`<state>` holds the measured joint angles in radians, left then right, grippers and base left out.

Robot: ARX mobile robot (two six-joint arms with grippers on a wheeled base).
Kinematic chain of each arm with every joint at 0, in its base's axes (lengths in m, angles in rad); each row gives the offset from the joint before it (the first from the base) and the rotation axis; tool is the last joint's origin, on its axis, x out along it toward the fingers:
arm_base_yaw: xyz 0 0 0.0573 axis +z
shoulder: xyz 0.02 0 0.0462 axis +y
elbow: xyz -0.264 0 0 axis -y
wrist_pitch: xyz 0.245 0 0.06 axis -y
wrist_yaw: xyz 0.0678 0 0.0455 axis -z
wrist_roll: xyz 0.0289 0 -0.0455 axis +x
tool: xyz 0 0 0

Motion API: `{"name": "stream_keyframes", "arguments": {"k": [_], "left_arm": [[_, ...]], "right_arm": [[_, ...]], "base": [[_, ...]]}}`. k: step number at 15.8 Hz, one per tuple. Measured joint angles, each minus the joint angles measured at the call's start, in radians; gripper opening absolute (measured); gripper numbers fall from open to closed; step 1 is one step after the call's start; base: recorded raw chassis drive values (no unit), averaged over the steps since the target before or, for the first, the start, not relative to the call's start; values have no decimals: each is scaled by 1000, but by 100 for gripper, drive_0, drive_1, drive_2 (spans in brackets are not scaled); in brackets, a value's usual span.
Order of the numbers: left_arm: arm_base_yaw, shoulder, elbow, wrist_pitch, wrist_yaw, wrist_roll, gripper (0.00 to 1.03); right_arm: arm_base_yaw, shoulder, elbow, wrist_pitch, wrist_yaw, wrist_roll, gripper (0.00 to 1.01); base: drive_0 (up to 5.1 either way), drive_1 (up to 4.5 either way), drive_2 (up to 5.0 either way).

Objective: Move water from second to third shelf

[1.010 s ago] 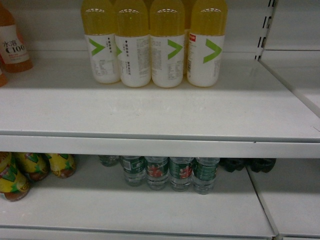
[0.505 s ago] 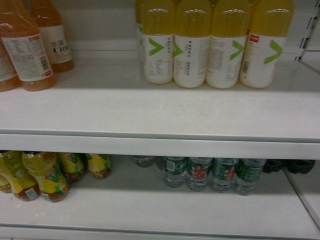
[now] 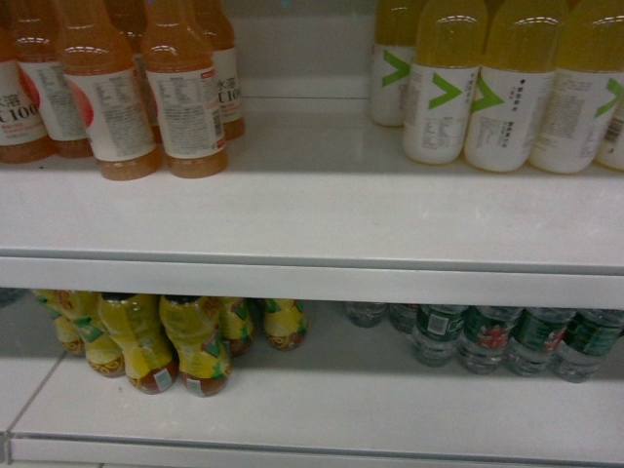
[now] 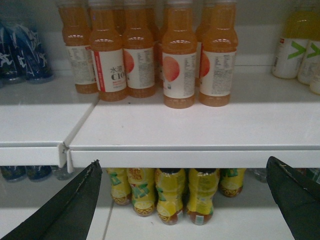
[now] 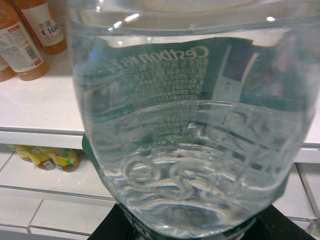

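The right wrist view is basically all water bottle point(image 5: 190, 140), green label across the top half, sitting right in the right gripper point(image 5: 187, 227), which looks clamped on it at the bottom edge. The left gripper point(image 4: 192, 200) hangs wide open at the bottom of its view, below the orange drink bottles point(image 4: 177, 65) in the upper middle.
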<state>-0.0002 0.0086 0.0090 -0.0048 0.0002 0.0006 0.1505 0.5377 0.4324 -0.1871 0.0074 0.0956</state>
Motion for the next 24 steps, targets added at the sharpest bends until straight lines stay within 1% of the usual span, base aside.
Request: {"name": "stream_keyframes", "arguments": {"k": [24], "left_arm": [[0,0,0,3,0,0,98]], "right_arm": [[0,-1,0,0,1,0,36]], "base": [[-504,242,242]]}}
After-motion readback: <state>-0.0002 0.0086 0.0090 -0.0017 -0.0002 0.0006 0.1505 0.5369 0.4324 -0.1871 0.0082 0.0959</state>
